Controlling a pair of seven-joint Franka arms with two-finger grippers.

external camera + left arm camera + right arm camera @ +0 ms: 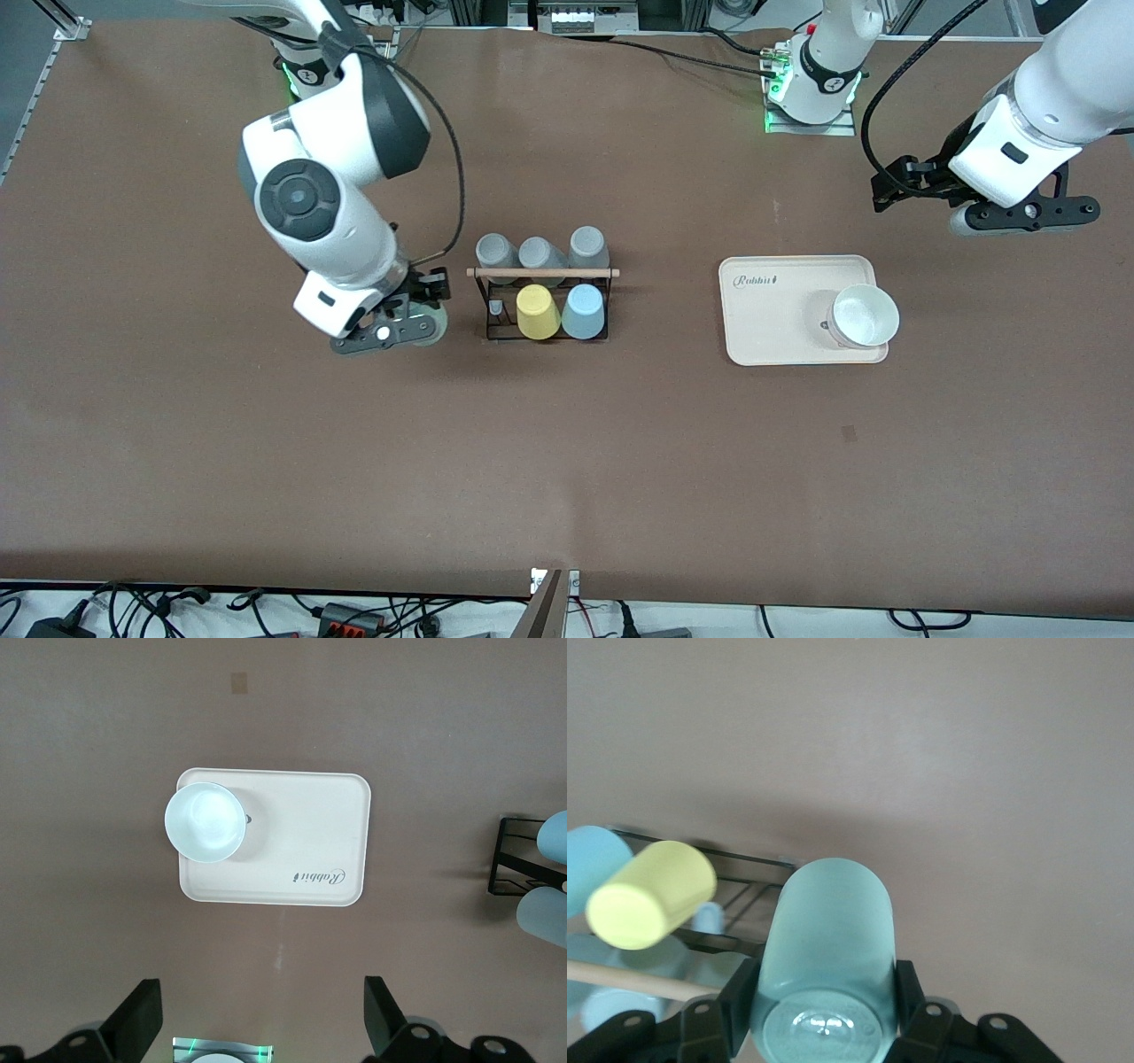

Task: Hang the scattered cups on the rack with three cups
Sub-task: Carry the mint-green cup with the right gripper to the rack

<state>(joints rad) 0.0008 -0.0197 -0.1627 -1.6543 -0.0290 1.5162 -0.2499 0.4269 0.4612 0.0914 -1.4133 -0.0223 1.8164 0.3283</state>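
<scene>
Right wrist view: right claw (pixel 824 1014) grips smooth tapered mint cup (pixel 828 939)

The rack (pixel 545 306) stands mid-table. Three cups (pixel 540 252) sit in its row farther from the front camera. In the nearer row, two cups (pixel 560 312) sit side by side. Another cup (pixel 826 961) is held in the right gripper (pixel 416 321), just beside the rack toward the right arm's end. The tray (pixel 780 341) lies toward the left arm's end, with a bowl (pixel 864 315) on it. The left gripper (pixel 1019 213) hangs near the tray, farther toward the left arm's end.
</scene>
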